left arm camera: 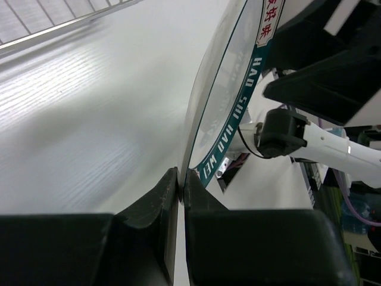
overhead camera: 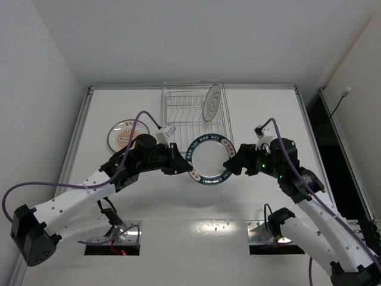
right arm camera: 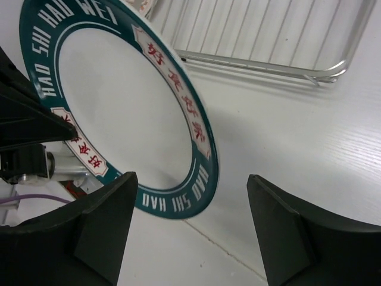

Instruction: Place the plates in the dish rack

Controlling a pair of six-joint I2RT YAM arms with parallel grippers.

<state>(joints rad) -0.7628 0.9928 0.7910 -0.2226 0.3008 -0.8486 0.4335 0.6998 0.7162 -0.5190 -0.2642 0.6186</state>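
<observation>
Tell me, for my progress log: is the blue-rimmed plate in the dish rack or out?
Out: the blue-rimmed plate is in front of the dish rack, rim pinched by the left gripper.

Rack (overhead camera: 178, 113): near edge ptly hidden behind blue-rimmed plate (overhead camera: 208, 162). Orange-centred plate (overhead camera: 121, 134), L of rack, ptly covered by left arm (overhead camera: 146, 145). Upright plate (overhead camera: 212, 102) in rack: pattern too small to be read.
</observation>
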